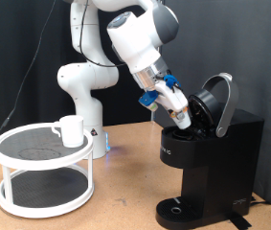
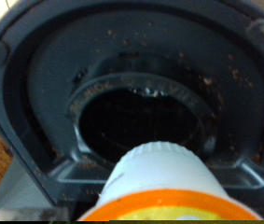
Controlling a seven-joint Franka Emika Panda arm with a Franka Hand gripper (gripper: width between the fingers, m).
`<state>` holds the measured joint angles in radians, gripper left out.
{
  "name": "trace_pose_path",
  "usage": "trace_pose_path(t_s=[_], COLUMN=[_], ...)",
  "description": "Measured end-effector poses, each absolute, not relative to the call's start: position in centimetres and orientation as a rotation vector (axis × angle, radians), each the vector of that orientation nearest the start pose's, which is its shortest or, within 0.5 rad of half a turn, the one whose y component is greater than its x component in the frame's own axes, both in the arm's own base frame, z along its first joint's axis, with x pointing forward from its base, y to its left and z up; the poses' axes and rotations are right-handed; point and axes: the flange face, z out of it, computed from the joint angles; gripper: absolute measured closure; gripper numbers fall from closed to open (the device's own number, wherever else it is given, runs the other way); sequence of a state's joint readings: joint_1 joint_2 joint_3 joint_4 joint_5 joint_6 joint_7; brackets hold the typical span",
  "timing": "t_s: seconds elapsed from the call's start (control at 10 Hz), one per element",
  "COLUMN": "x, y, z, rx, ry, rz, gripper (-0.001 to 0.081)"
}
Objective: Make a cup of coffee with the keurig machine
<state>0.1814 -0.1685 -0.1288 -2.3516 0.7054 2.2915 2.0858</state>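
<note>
The gripper [image 1: 180, 112] is positioned at the open top of the keurig machine [image 1: 207, 158], angled downward from the arm [image 1: 125, 43] into the space between the machine's body and its raised lid [image 1: 217, 101]. A small white pod [image 1: 183, 119] sits at the fingertips, directly above the brew chamber. In the wrist view the pod [image 2: 164, 182] fills the foreground as a white cylinder with an orange band at its near end, its far end pointing at the chamber opening [image 2: 141, 117]. The fingers themselves are not distinguishable in either view, so the width of the jaw opening cannot be determined; the pod appears to be carried at the tip, but the contact surfaces are hidden.

The chamber is a dark round well with a raised ring. Brown specks are scattered over the surrounding dark plastic surface. The pod is not yet seated in the well.

The keurig machine stands on the wooden table [image 1: 125, 196], with its lid tilted back and its drip base [image 1: 188, 213] at the front.

The cup [image 1: 70, 130] is well apart from the keurig machine, towards the exterior view's left. It stands upright on the top tier of a white two-tier round rack [image 1: 44, 172], near that tier's rim on the machine side.
</note>
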Motion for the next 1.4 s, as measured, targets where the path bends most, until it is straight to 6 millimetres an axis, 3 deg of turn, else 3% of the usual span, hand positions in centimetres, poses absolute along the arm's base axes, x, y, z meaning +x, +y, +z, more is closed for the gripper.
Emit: trace_pose_path(t_s=[0.4,1.2,1.3,1.4], x=[49.5,49.9,50.0,50.0], y=[2.8,2.8,2.8,3.0], z=[40.1,40.2,40.3,40.4], rx=[-0.845,-0.837,-0.839,-0.844], ry=[2.593,2.59,2.588,2.587], rz=[0.622,0.62,0.624,0.629], gripper=[0.0434,0.0434,0.0334,0.0334])
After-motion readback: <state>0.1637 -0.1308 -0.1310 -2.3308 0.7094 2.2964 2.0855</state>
